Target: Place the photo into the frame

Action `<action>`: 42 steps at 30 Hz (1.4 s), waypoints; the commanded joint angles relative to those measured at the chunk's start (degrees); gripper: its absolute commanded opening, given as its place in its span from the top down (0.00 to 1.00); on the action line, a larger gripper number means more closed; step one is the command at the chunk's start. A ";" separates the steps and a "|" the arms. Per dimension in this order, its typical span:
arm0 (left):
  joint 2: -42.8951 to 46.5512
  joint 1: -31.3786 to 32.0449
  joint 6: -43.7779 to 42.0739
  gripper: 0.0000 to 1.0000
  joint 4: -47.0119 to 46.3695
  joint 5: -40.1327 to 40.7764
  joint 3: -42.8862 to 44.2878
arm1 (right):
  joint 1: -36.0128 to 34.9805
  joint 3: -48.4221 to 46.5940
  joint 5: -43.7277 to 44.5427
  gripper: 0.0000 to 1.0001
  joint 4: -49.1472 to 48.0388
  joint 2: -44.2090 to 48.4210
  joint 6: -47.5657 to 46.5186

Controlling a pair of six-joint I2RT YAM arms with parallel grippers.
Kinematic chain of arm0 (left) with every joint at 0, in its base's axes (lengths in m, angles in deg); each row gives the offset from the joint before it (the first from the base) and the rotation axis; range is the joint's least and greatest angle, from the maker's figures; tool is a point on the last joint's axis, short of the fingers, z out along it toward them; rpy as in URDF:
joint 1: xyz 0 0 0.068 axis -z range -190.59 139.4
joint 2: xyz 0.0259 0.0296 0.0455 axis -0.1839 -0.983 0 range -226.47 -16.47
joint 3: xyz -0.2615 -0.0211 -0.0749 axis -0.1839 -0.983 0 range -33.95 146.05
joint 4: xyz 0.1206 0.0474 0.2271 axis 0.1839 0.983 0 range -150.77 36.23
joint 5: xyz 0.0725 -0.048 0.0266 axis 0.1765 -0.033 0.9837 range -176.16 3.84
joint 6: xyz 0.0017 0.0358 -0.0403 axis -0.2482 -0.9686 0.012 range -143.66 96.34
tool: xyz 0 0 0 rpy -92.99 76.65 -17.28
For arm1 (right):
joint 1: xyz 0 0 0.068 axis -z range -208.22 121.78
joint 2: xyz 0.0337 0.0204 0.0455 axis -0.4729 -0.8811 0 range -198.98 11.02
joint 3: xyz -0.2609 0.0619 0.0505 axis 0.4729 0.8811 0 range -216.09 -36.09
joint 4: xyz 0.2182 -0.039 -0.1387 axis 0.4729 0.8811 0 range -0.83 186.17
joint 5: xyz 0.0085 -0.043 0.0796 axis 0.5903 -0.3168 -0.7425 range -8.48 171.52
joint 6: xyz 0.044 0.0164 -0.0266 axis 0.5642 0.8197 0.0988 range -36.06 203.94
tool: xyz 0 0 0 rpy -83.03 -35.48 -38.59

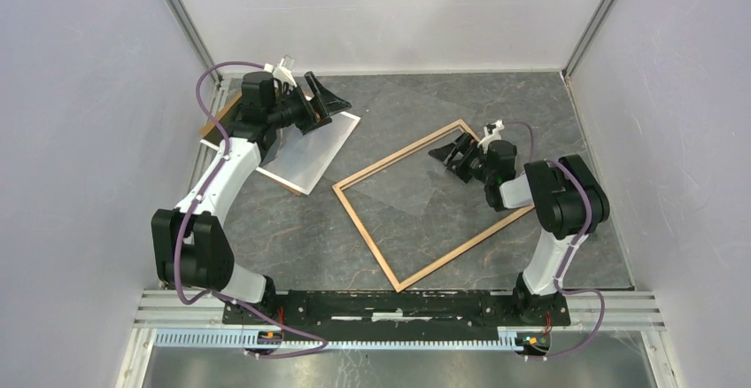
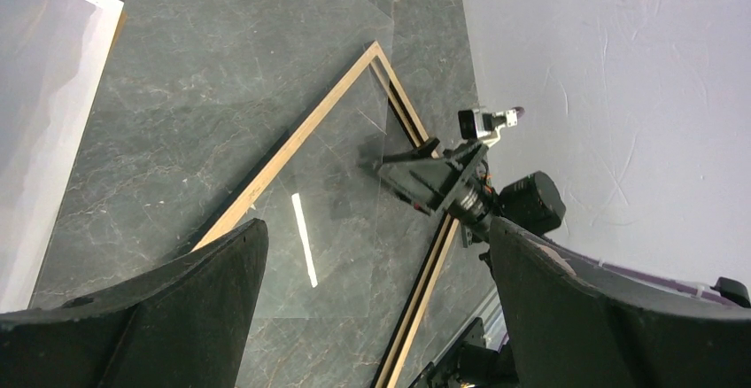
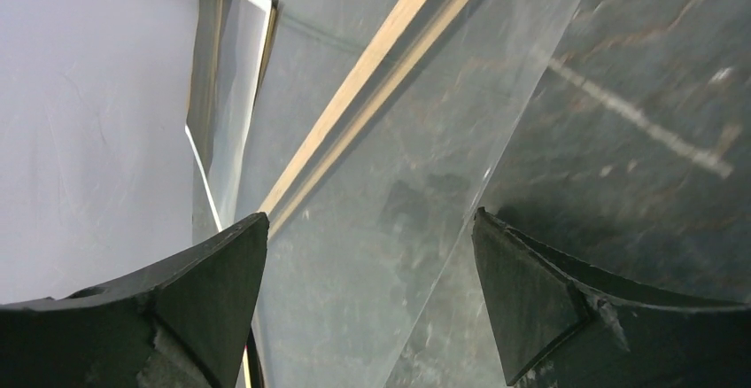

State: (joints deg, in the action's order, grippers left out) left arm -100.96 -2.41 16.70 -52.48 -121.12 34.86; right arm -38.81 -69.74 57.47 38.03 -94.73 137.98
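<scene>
While both arms hovered over the bench [image 1: 292, 237], we found the left pincer [image 1: 335, 112] spread wide and empty above the photo [image 1: 314, 153]. The photo lay flat at the back left on a brown board [image 1: 212, 122], well apart from the frame [image 1: 366, 236]. The right pincer [image 1: 440, 161] was also spread, holding nothing, poised over the frame's far corner. There a clear sheet [image 2: 336, 228] lay askew across the rails.

We judged the skewed sheet the main hazard: if it was not squared first, the photo would ride on its edge and never seat. We also feared the lift itself. A glossy print lying flat gives the fingers no edge, so they might skid, crease a corner, or drag the board along with it. A careless nudge from the right arm could also shove the light frame out of line.
</scene>
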 commanded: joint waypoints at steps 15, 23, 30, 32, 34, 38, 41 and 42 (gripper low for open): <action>2.02 0.43 3.30 0.00 -4.21 -2.97 -0.39 | 3.96 -8.09 -2.99 0.67 -7.99 -7.91 10.07; 3.79 0.43 3.84 0.00 -4.91 -3.27 -0.70 | 3.34 0.16 3.55 1.00 -5.23 3.69 13.79; 5.60 0.48 5.12 0.00 -6.38 -3.89 -1.40 | -0.78 6.42 17.62 1.00 11.00 19.70 16.54; 5.91 0.52 5.54 0.00 -6.92 -4.12 -1.66 | -3.36 8.33 22.10 1.00 12.87 23.05 19.54; 6.05 0.65 5.98 0.00 -7.39 -4.41 -1.92 | -5.74 9.80 26.34 1.00 14.94 25.80 21.93; 6.11 0.96 5.99 0.00 -7.59 -4.36 -1.93 | -9.85 11.64 35.22 1.00 20.92 30.40 25.01; 6.08 0.96 5.87 0.00 -7.55 -4.41 -1.93 | -12.31 14.30 41.07 1.00 24.90 34.25 27.60; 6.16 1.04 5.95 0.00 -7.54 -4.44 -1.93 | -13.19 15.08 43.13 1.00 26.45 35.65 28.44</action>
State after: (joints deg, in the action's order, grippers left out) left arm -96.63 -1.73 20.66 -57.37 -124.05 33.14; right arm -49.72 -57.28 88.46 57.79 -64.11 161.65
